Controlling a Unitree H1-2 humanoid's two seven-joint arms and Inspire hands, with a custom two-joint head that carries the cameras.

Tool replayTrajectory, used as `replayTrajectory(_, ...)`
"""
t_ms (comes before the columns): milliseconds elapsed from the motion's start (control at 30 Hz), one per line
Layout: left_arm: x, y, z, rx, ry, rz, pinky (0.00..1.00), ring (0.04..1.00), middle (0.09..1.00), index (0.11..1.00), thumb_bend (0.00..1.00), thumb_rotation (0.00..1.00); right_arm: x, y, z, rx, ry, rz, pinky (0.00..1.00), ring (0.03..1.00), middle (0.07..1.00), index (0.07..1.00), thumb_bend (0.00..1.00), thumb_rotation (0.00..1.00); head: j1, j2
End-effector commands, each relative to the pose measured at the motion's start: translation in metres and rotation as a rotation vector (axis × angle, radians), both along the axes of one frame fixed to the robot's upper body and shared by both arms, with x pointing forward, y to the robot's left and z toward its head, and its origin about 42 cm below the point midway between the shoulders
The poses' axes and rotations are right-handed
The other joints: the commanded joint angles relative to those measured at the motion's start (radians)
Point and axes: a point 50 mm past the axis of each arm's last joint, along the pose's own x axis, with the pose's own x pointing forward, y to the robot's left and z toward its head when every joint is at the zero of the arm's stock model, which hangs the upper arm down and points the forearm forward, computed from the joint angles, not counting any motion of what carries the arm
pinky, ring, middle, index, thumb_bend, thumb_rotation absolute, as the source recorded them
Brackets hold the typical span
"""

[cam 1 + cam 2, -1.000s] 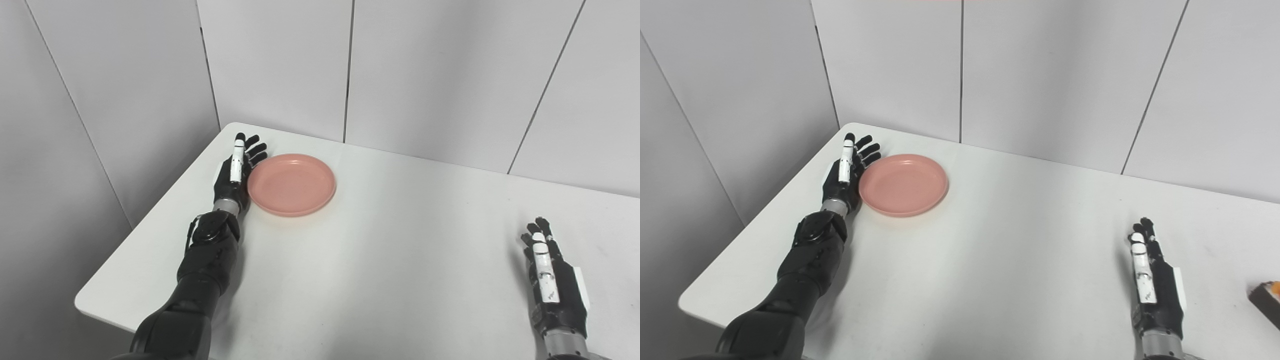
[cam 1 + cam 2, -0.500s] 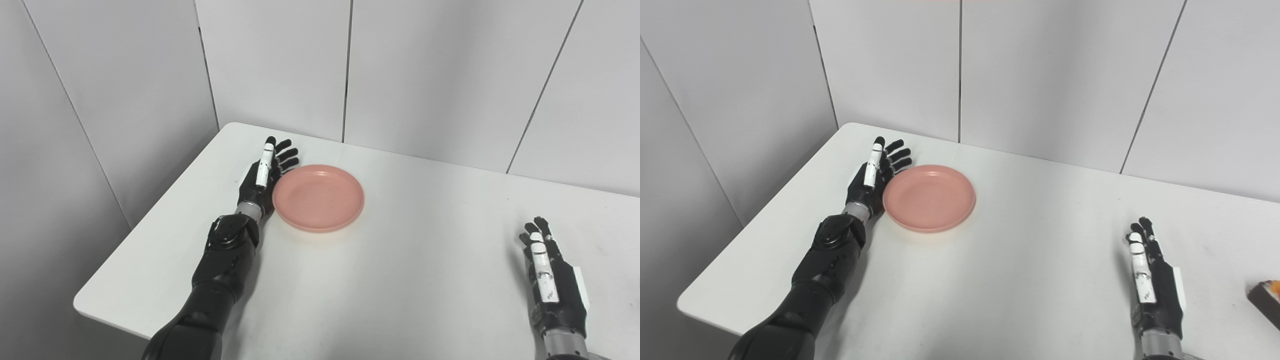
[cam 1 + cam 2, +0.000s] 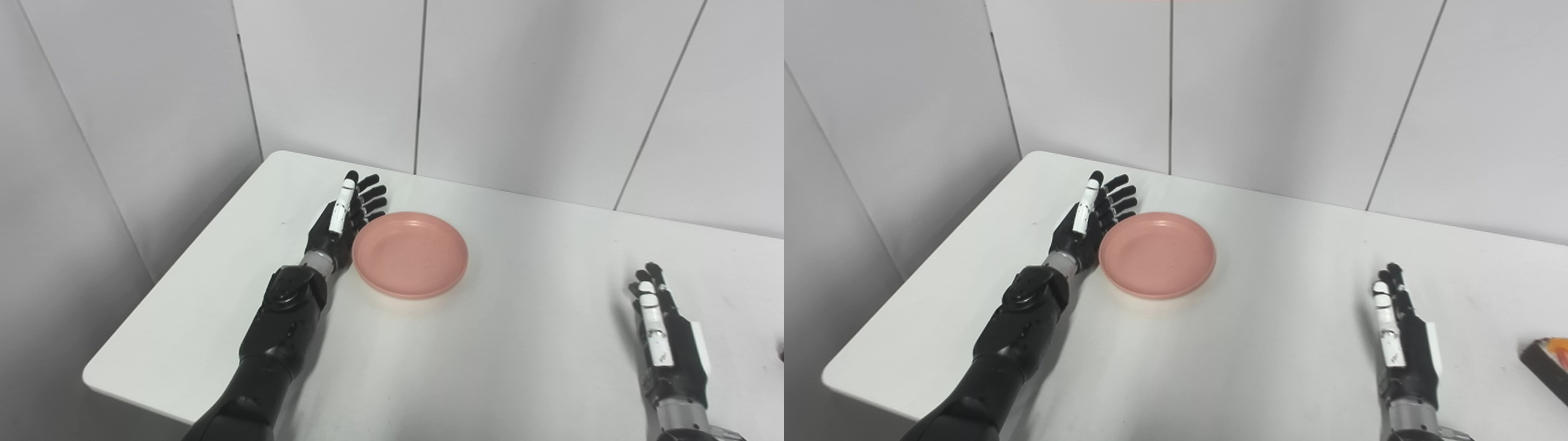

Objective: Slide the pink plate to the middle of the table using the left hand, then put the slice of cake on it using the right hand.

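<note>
The pink plate (image 3: 410, 253) lies flat on the white table (image 3: 502, 361), left of the table's middle. My left hand (image 3: 340, 222) is open, fingers straight and apart, with its palm edge against the plate's left rim. My right hand (image 3: 664, 340) is open and empty, standing on edge near the front right of the table. The slice of cake (image 3: 1548, 359), dark with an orange top, shows only at the right edge of the right eye view, to the right of my right hand.
Grey panel walls (image 3: 490, 92) stand close behind the table and along its left side. The table's left front corner (image 3: 92, 380) lies near my left forearm.
My left hand has pushed the pink plate to the right and a little toward me across the table. The right hand has stayed in place. The camera has shifted slightly.
</note>
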Motion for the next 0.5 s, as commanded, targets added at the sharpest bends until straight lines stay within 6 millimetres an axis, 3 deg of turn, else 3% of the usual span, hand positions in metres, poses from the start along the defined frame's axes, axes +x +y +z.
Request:
replayTrajectory(0,0.011,-0.007,0.028,0.008,-0.071,-0.034,0.84,0.860,0.848,0.826,0.64,1.00,0.001,0.007,0.010,0.013,-0.053,0.007,0.97,0.924,0.936,0.946,0.42,0.83,-0.011,0.004)
replayTrajectory(267,0.001,-0.034,0.028,0.034,-0.064,-0.090,0.83,0.853,0.844,0.832,0.61,0.98,0.000,0.015,0.010,0.008,-0.047,0.012,0.98,0.935,0.953,0.960,0.43,0.86,-0.077,0.024)
replayTrajectory(467,-0.012,-0.059,0.027,0.041,-0.023,-0.151,0.90,0.893,0.876,0.869,0.63,1.00,0.002,0.019,0.010,-0.005,-0.041,0.012,0.98,0.932,0.956,0.958,0.44,0.85,-0.123,0.037)
